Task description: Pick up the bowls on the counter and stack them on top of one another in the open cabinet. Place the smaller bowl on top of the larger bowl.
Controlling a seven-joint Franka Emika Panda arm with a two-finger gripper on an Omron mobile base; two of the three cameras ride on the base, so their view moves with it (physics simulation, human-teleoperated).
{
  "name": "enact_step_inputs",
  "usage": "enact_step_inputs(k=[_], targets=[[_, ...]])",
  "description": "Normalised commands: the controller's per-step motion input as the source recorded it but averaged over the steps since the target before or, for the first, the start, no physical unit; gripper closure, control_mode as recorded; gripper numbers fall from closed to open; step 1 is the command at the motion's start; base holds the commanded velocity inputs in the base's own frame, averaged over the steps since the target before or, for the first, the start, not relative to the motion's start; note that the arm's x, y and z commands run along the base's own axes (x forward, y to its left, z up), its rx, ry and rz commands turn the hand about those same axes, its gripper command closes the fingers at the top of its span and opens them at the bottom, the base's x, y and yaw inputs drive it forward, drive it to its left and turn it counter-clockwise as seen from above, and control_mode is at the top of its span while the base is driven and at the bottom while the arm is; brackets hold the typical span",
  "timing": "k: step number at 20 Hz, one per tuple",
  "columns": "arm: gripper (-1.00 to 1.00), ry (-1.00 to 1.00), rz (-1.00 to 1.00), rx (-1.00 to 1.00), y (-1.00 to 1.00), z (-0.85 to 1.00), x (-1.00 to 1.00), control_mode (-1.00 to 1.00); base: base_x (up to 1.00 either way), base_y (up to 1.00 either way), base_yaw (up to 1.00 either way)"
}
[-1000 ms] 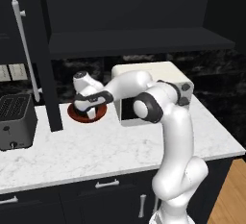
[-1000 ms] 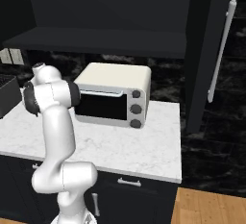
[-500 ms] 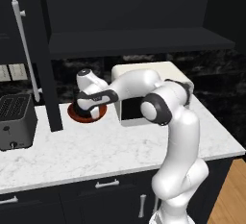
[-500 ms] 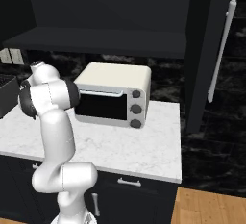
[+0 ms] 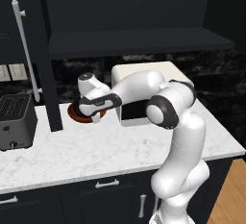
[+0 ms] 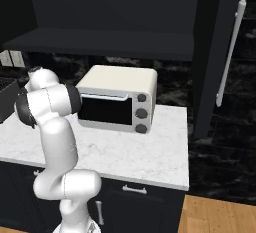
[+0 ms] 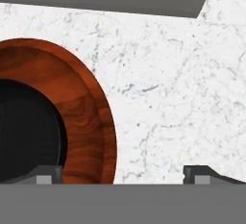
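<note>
Small glossy black bowl [image 7: 26,131] sat inside wide reddish-brown wood-look bowl [image 7: 89,122], on white marble-veined counter [image 7: 168,74], left of white toaster oven [image 6: 117,97]. Two-finger gripper [image 7: 122,175] hovered over brown rim w/ jaws wide apart, holding nothing. No legible labels.

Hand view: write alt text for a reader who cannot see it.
A wide reddish-brown bowl sits on the white marble counter, cut off by the left edge, with a black round shape inside it. The open pincer straddles the bowl's right rim, one tip over the bowl and the other over bare marble.
</note>
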Motion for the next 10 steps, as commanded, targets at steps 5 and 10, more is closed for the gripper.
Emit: enact_step_inputs(k=[5, 10], targets=[[-1.00, -0.03, -0.23, -0.04, 0.73, -0.31, 0.00, -1.00, 0.00, 0.00, 0.00], [-1.00, -0.08, -0.34, -0.01, 0.96, -0.23, -0.01, -1.00, 0.00, 0.00, 0.00]])
